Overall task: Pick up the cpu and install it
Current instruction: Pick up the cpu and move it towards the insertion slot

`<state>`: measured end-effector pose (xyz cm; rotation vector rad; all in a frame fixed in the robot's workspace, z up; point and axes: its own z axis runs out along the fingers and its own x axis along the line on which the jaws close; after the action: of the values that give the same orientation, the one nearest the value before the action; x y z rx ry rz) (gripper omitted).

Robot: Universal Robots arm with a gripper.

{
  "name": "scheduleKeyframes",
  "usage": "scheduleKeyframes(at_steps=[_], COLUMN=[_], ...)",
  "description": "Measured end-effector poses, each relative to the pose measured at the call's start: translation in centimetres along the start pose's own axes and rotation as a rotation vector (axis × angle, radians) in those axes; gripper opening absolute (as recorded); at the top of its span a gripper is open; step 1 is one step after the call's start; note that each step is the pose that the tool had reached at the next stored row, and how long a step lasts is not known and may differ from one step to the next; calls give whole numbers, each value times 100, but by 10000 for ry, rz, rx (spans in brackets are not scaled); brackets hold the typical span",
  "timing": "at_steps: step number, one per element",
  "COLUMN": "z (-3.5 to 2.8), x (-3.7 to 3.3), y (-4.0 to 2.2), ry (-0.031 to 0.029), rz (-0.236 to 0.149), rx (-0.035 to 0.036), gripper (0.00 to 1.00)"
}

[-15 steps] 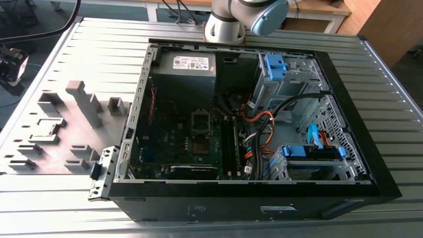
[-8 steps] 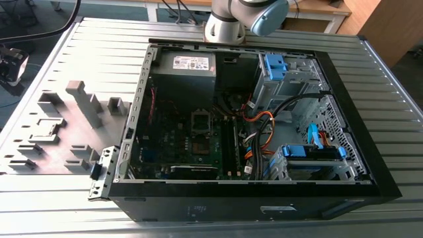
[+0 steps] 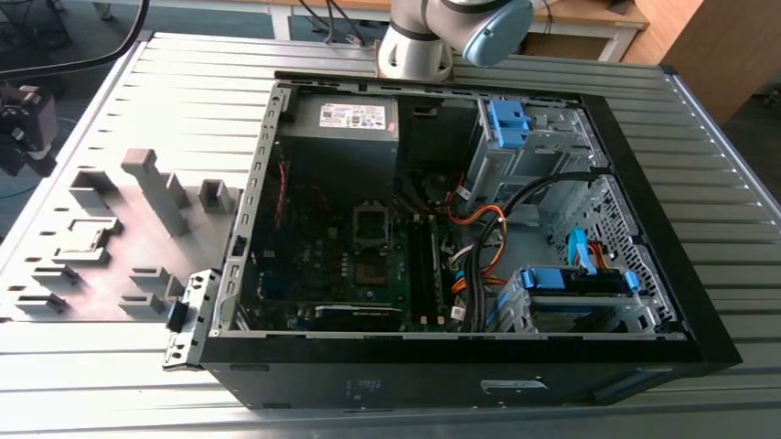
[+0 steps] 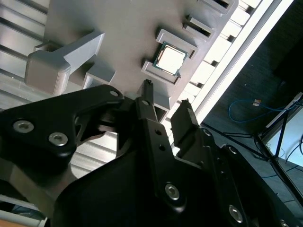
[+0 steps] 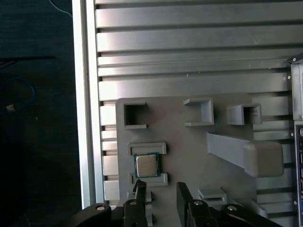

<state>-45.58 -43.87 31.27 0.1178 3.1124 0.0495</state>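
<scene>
1. Now the cpu (image 5: 146,165) lies flat in its nest on the grey fixture (image 5: 189,146), beside the case (image 3: 464,366).
2. The claw (image 5: 160,185) hovers near it, open and empty.
3. Good pickup likely needs fingers (image 5: 184,196) centred on opposite edges, kept level.

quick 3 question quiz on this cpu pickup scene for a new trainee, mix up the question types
1. Fill in: the gripper is ____ (open or shut).
2. The cpu lies: A in a pocket of the grey fixture plate; B inside the PC case; C in the gripper.
3. True or false: the cpu's metal top faces up.
Key: 1 open; 2 A; 3 true.
</scene>
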Motion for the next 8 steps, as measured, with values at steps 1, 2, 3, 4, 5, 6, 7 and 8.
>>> scheduleKeyframes(at_steps=[1,2,3,4,5,6,7,8], z=[0,0,0,0,0,0,7,23], x=[0,0,0,0,0,0,1,1], y=[0,0,0,0,0,0,-1,-2], ry=[0,0,0,0,0,0,-2,-2], rz=[0,0,0,0,0,0,0,0], rx=[0,0,0,0,0,0,-2,-1], gripper=[41,47,47,47,53,53,53,53])
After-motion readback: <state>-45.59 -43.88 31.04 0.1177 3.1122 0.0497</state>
